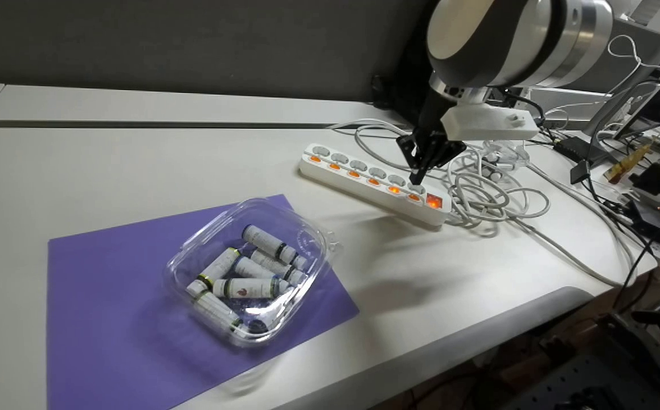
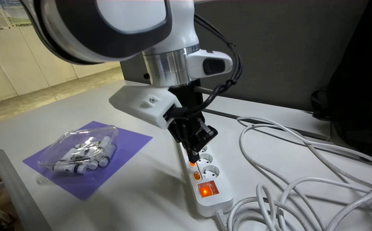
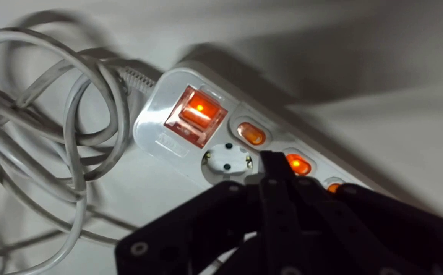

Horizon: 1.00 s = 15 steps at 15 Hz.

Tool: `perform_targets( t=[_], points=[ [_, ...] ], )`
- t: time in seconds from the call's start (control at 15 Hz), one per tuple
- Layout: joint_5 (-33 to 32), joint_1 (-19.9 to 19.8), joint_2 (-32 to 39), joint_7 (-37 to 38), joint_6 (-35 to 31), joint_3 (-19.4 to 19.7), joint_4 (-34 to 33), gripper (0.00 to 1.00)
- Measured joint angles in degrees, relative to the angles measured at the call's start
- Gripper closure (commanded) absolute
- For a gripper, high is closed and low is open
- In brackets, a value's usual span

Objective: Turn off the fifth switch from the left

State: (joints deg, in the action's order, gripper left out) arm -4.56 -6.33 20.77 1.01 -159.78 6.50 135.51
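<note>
The white power strip (image 1: 358, 185) lies on the table with a row of orange rocker switches. The fifth switch from the left (image 1: 393, 189) glows brightly. It also glows in the wrist view (image 3: 298, 165), beside my fingertips, and shows partly under them in an exterior view (image 2: 192, 164). The sixth switch (image 3: 251, 133) looks dimmer. My gripper (image 3: 276, 158) is shut and empty, its tips pointing down just over the strip near the fifth and sixth switches. It shows in both exterior views (image 1: 417, 175) (image 2: 193, 158). I cannot tell whether the tips touch the strip.
A large lit red main switch (image 3: 196, 114) sits at the strip's cord end. Loose white cable coils (image 1: 480, 196) lie beside that end. A clear plastic box (image 1: 250, 273) with several small tubes stands on a purple sheet (image 1: 96, 319). A dark panel (image 1: 193, 45) stands behind the table.
</note>
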Motion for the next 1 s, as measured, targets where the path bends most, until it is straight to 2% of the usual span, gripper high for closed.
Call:
perform_targets(
  t=[1.0],
  points=[
    [3.74,-0.19,6.18,-3.87,-0.72,-2.61,-4.86,1.00]
  ],
)
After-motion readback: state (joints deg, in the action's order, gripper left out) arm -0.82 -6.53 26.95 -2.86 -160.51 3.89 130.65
